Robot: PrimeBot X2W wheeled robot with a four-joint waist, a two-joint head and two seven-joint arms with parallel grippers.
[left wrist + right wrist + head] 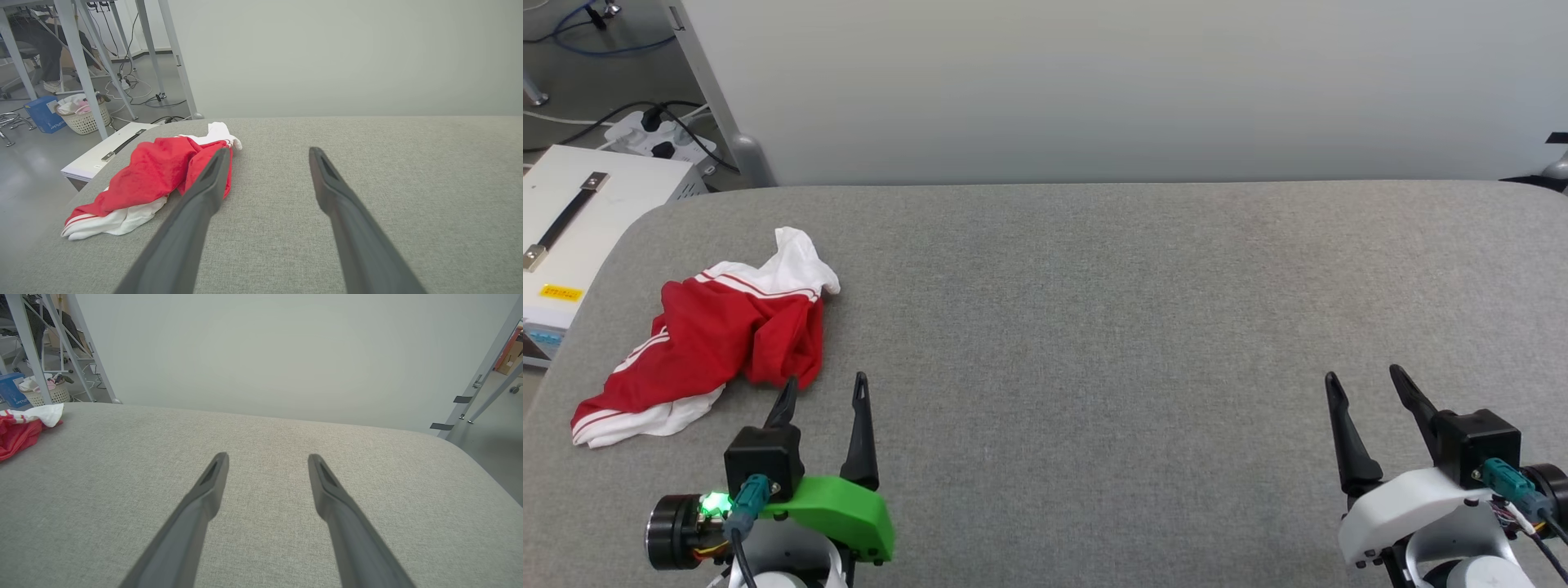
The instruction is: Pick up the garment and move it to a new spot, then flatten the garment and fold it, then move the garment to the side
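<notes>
So shirt sits bunched just ahead-left of left gripper, jaws spread, empty, likely staged to grab; right gripper same, far off.

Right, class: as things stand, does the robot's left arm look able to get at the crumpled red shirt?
Probably yes. The left gripper stands open close beside the shirt, which lies crumpled on the grey table with nothing between them.
</notes>
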